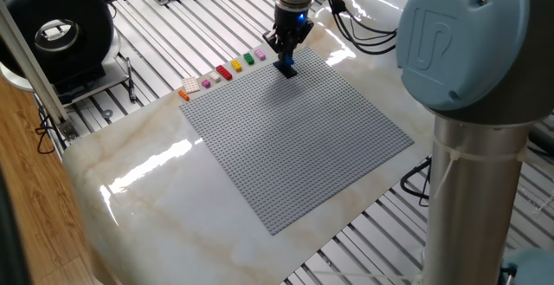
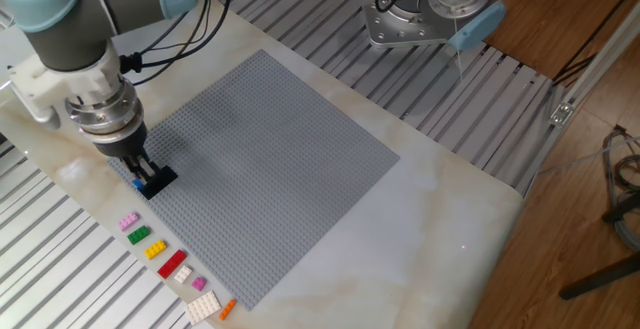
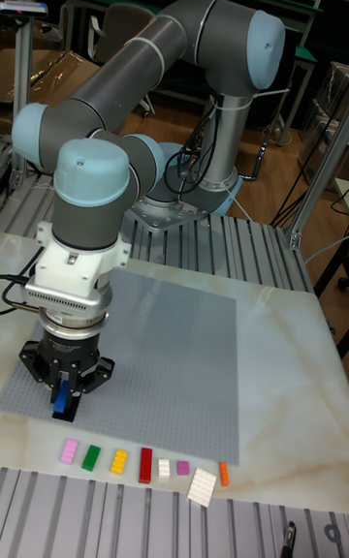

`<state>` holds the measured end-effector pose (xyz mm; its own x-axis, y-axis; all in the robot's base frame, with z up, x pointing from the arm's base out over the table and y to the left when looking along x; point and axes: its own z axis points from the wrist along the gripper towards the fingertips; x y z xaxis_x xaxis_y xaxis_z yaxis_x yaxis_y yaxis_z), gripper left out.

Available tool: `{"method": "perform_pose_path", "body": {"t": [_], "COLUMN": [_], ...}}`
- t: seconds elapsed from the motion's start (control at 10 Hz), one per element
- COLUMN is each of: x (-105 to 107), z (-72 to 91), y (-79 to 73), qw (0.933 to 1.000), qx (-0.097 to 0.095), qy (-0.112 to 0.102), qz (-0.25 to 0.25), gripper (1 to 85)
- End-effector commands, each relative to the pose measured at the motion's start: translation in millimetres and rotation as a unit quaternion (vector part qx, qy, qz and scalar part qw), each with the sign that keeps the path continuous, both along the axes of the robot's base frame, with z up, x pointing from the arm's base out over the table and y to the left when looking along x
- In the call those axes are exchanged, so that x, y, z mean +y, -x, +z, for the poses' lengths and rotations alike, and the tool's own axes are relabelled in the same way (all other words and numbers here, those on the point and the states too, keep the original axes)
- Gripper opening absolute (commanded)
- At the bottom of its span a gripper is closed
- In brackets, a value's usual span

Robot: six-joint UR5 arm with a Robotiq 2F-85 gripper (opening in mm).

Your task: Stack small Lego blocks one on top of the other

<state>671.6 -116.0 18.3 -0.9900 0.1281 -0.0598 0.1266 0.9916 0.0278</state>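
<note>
Tall fixed view first, and we see the gripper (image 3: pixel 66 393) pointing straight down with its fingers narrow, closed on a blue brick (image 3: pixel 63 403) at the near edge of the grey baseplate (image 3: pixel 184 355). From one fixed view we catch a black brick (image 1: pixel 287 69) sitting on the baseplate right under the gripper (image 1: pixel 286 53); whether the blue one touches it we cannot tell. We count the rest in a row on the marble just off the plate's edge: pink brick (image 3: pixel 69 451), green brick (image 3: pixel 91 457), yellow brick (image 3: pixel 118 461), a longer red brick (image 3: pixel 145 465), then an orange brick (image 3: pixel 223 473) at the far end, with some pale pieces between red and orange. All are small, glossy, rectangular plastic. We see the baseplate as a large flat square, matte, covered in fine studs. Under it lies a shiny white marble-look tabletop (image 1: pixel 138 181) with tan veins and bright reflections, set on ribbed aluminium rails (image 2: pixel 60 259). Wooden floor (image 2: pixel 590 149) shows beyond, and a black ring-shaped device (image 1: pixel 56 29) stands off to one side
</note>
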Motion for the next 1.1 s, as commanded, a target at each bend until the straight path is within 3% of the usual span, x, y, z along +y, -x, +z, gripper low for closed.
{"method": "perform_pose_path", "body": {"t": [0.0,0.4,1.0], "x": [2.6,9.4,11.8], "z": [-2.9,-4.6,-8.3], "y": [2.1,2.7,1.0], "qw": [1.0,1.0,0.9992], "qx": [-0.001,-0.007,-0.022], "qy": [-0.002,-0.007,-0.016], "qz": [0.004,0.0,0.03], "gripper": [4.3,6.7,29.7]}}
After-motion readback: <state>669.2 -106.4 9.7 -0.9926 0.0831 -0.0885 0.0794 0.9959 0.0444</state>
